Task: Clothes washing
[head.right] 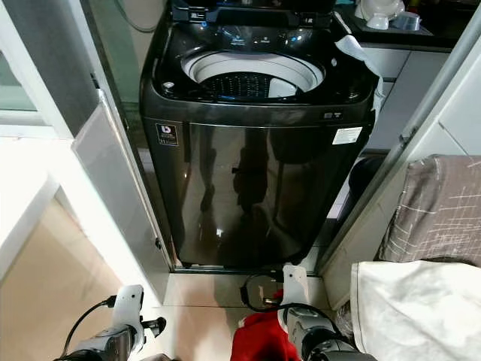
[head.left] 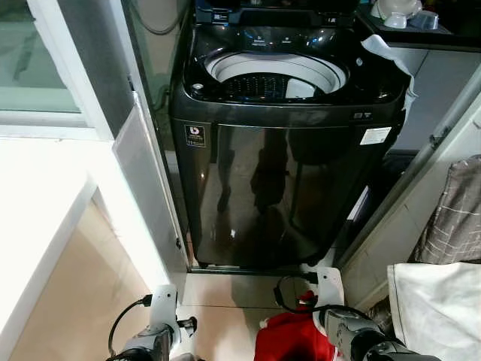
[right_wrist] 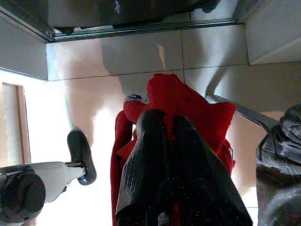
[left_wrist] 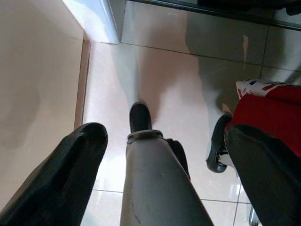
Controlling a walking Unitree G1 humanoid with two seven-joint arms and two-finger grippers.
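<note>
— Right gripper [right_wrist: 176, 141] was clenched on the red garment [right_wrist: 188, 106], both black fingers pinched together into the cloth, low down in front of the washing machine [head.left: 285, 180].

— And the left gripper [left_wrist: 164, 155]?

— Released, its two fingers spread wide apart over the pale floor tiles [left_wrist: 160, 75], holding nothing. It hung on the robot's left of the garment, also in front of the machine.

— What was in the machine?

— Its lid stood raised at the back and the drum [head.left: 274, 75] was exposed: a white ring around a dark perforated tub. I could make out no clothing inside, though the bottom of the tub was hidden from the head camera.

— Any other containers?

— Behind the machine, to its right, a dark shelf carried a white bowl [head.left: 398, 9] and a clear cup [head.left: 426, 19]; I couldn't tell what they held. To the right of the machine lay a white cloth [head.right: 421, 301] with a grey checked fabric [head.right: 440, 203] above it.

— Did the wrist cameras add anything?

— Yes. The right wrist view showed the garment hanging in folds down both sides of the gripper, with a bit of white trim, which the head views cut off at their lower edge. The left wrist view showed the gripper's own fingers over the tiles.
</note>
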